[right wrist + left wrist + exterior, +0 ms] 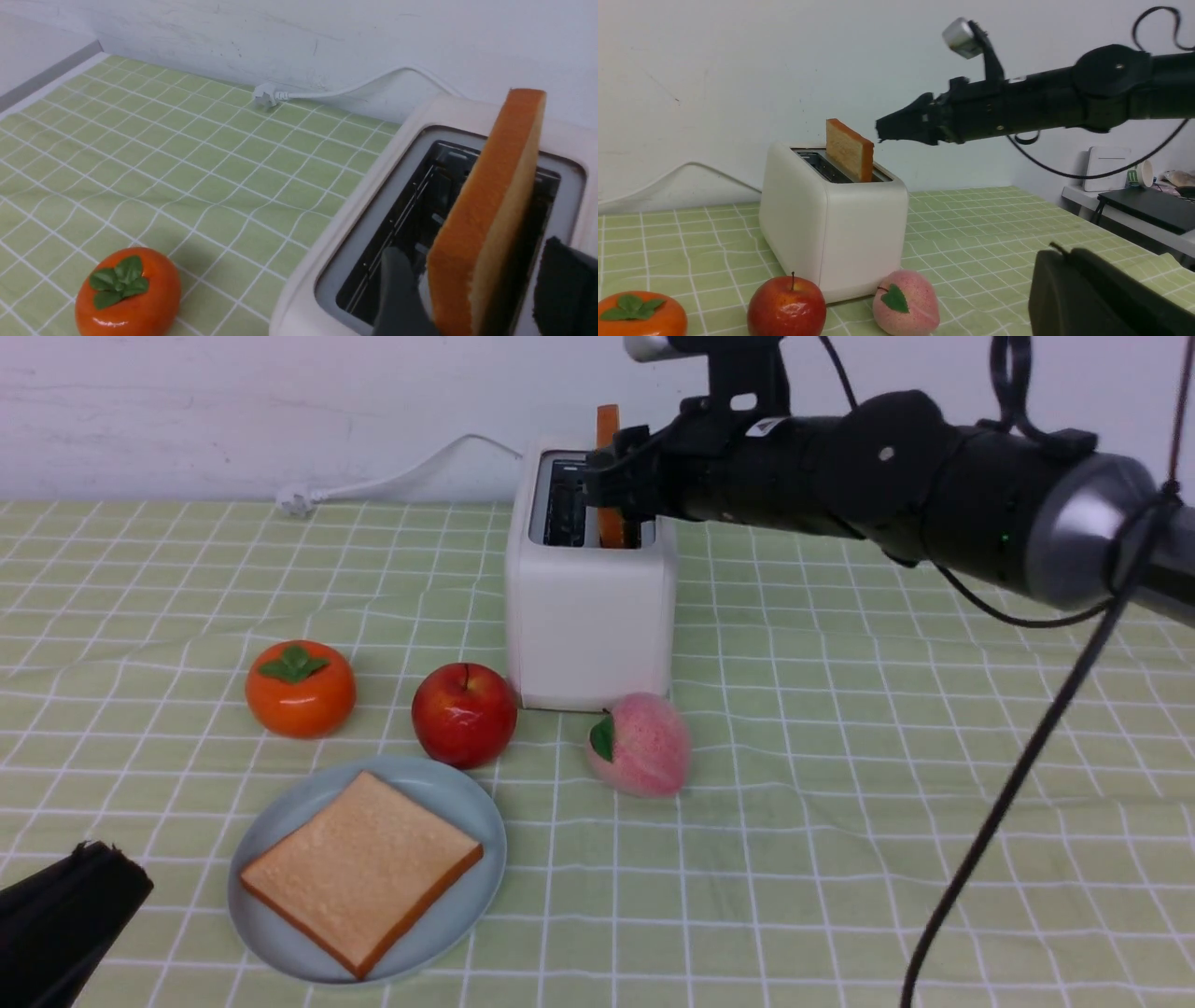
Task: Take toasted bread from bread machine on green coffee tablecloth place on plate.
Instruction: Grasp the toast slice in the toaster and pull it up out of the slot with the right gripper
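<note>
I see the big green tablecloth (822, 896), soft and wrinkly. Near its far edge is the smooth, boxy bread machine (593, 625). 1 crusty toast (610, 527) stands inside; 1 square toast (364, 873) lies on the round plate (467, 919). My right gripper (460, 289) is apart around the standing toast; a crooked squeeze could crush it. My left gripper (84, 915) is closed.

"What fruit is out?"

"A persimmon (301, 689) with green leaves, a shiny red apple (464, 716) and, apart from it, a pink peach (644, 745)."

"And behind?"

"A pale wall (280, 420), faintly scuffed."
</note>
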`<action>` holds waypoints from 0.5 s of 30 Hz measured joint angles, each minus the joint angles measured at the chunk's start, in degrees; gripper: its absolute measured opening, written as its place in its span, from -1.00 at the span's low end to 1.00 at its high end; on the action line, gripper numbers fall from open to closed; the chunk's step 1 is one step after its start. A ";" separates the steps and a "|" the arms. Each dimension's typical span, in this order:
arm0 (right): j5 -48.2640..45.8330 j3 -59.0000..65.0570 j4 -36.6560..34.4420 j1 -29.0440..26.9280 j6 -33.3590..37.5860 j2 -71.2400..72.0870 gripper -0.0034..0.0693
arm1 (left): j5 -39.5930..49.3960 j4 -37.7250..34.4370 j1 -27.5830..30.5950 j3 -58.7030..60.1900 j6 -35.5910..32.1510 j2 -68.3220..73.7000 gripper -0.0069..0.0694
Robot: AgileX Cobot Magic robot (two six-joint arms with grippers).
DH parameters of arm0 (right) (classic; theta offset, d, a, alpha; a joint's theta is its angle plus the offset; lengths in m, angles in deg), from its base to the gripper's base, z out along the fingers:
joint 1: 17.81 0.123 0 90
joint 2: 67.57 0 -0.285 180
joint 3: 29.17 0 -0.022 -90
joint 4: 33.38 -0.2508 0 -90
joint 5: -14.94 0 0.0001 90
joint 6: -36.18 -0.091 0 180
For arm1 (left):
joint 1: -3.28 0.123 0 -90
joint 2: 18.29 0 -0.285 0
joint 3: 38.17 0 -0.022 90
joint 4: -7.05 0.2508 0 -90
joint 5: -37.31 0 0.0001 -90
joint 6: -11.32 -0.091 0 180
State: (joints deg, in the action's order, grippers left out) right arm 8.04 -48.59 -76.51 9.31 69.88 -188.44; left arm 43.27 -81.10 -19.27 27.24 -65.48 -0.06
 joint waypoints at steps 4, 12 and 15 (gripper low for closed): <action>0.19 -4.38 -0.11 0.26 0.51 -3.79 0.17 | 1.56 0.00 0.00 0.00 0.00 0.00 -0.85; 2.17 -7.48 -0.16 0.37 4.21 -8.32 0.17 | 1.89 0.05 0.00 0.00 0.00 0.00 -0.85; 2.95 -7.49 -0.16 0.37 5.27 -9.03 0.17 | 1.89 0.05 0.00 0.00 0.00 0.00 -0.85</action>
State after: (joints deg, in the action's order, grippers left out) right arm 10.99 -56.08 -76.66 9.68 75.15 -197.47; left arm 45.17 -81.05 -19.27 27.24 -65.48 -0.06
